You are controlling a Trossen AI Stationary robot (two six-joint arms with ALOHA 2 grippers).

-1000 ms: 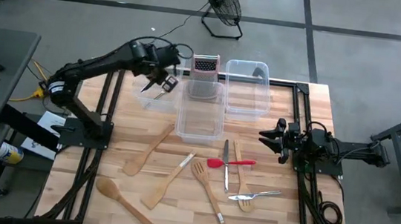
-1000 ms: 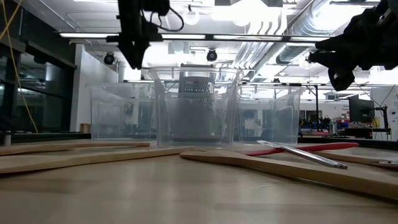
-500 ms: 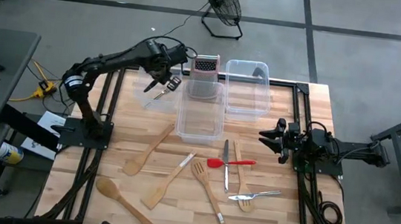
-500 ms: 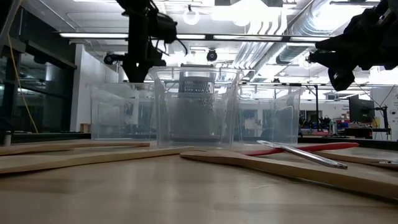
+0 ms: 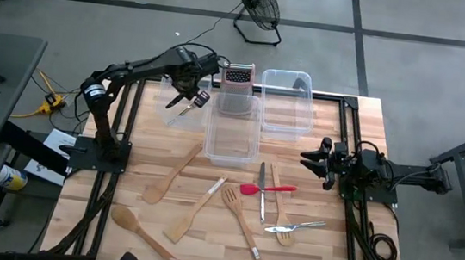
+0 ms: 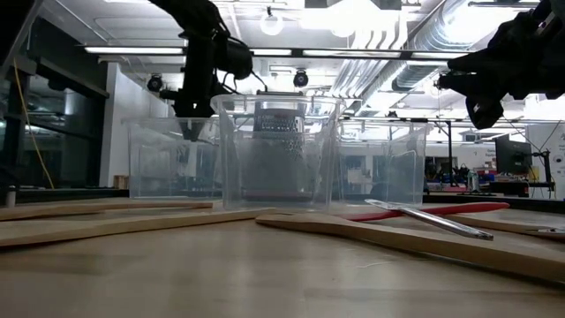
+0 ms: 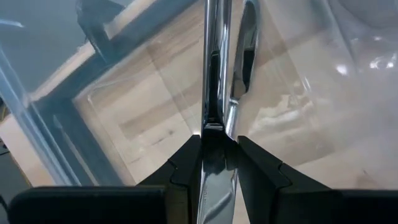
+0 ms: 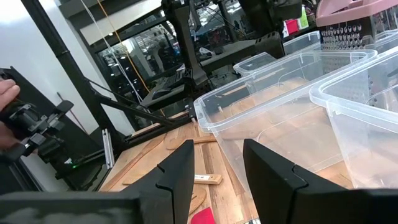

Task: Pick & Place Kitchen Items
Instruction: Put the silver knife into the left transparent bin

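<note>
Upper left of the high view: left gripper (image 5: 191,97), fingers clamped on 1 silver metal utensil (image 7: 214,74) over the left bin (image 5: 170,115) (stiff, smooth, likely slippery; best pinched mid-handle), right gripper (image 5: 314,160) parted, empty.

We count three clear bins in the upper middle of the high view: left bin (image 5: 174,111), middle bin (image 5: 230,147), right bin (image 5: 286,110). One box grater (image 5: 238,76) stands behind the middle one.

Five wooden utensils lie lower down:
- long spatula (image 5: 172,173)
- spoon (image 5: 139,228)
- short spatula (image 5: 190,216)
- wooden fork (image 5: 238,210)
- another spatula (image 5: 276,202)

Three are silver: knife (image 5: 261,194), metal fork (image 5: 295,227) and a third silver piece (image 5: 185,105) over the left bin.

There is one red-headed spatula (image 5: 267,188), and one fan (image 5: 258,7) at top centre.
</note>
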